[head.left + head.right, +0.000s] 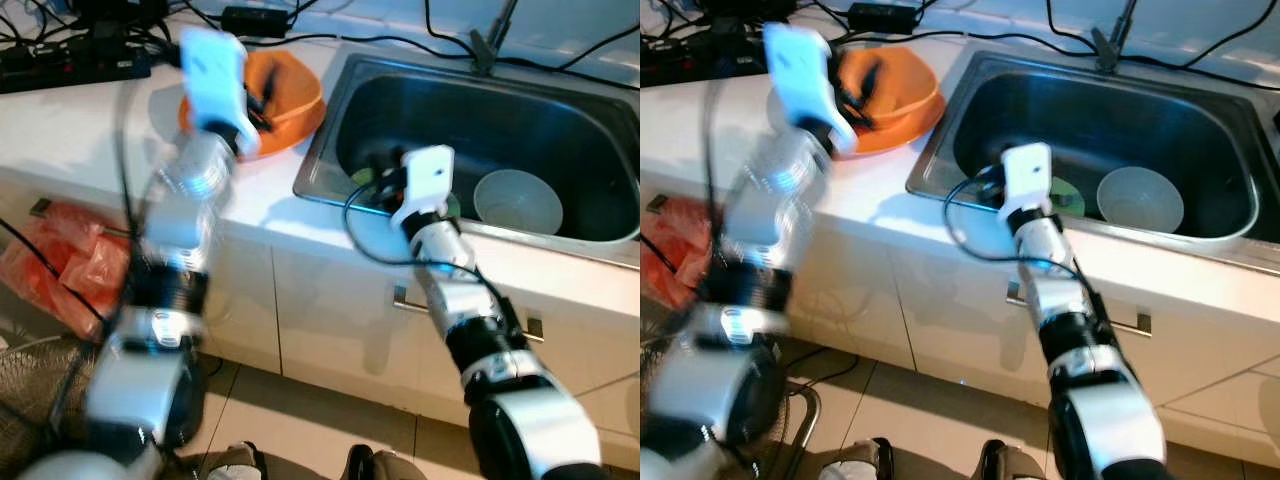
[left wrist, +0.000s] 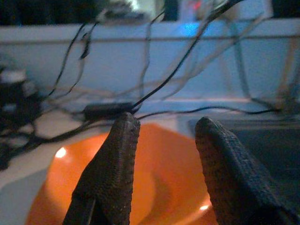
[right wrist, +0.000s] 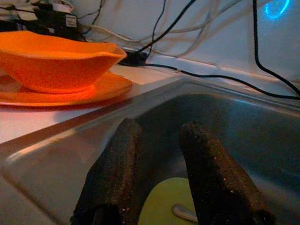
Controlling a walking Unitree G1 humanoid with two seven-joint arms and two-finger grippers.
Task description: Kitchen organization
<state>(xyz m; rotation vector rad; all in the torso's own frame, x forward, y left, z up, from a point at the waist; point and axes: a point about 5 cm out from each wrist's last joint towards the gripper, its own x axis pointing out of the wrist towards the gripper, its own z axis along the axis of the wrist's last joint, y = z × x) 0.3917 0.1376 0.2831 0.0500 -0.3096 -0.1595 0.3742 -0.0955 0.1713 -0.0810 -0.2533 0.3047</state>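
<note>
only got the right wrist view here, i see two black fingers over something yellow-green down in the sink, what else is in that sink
Observer: A pale bowl sits on the sink floor, on the robot's right of the right pincer.
Operator: and where's the left arm
Observer: Raised over the counter, with the left pincer open just above the orange bowl.
Operator: is my pincer holding anything
Observer: No. Its fingers are apart, above the yellow-green plate, with a utensil handle lying on it.
</note>
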